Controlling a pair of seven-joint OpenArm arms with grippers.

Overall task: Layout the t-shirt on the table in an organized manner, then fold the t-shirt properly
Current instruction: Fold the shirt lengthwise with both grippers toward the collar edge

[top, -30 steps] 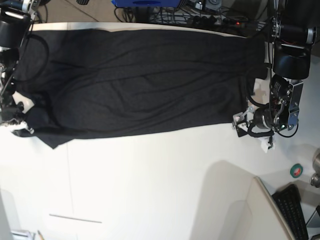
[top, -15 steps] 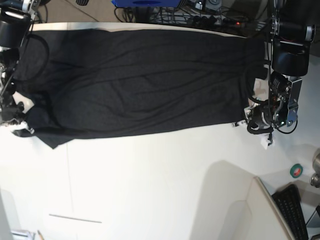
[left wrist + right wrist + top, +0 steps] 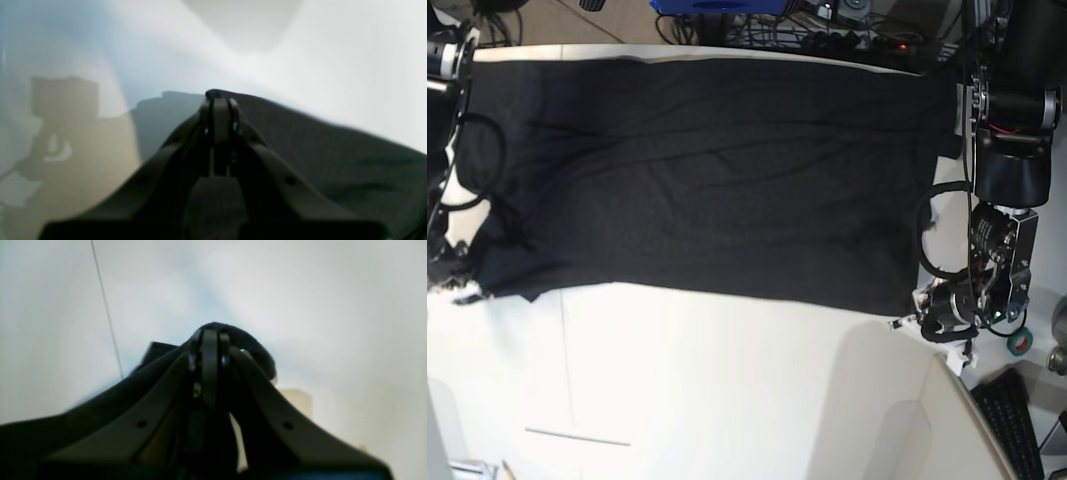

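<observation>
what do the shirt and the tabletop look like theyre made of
The t-shirt: soft matte black fabric, probably a knit; it drapes in long shallow wrinkles and bunches where the left gripper and right gripper pinch it. The table: a smooth, hard, off-white top, possibly laminate; it shows soft shadows and a thin seam line, though the exact material is unclear.

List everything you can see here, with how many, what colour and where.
t-shirt: one, black, spread across the table's far half
table: one, off-white, under everything
tape roll: one, green, right edge of base view
keyboard: one, black, lower right corner
cables: several, dark, beyond the table
left end effector: one, black, shut on the t-shirt's corner
right end effector: one, black, shut on the t-shirt's edge
</observation>
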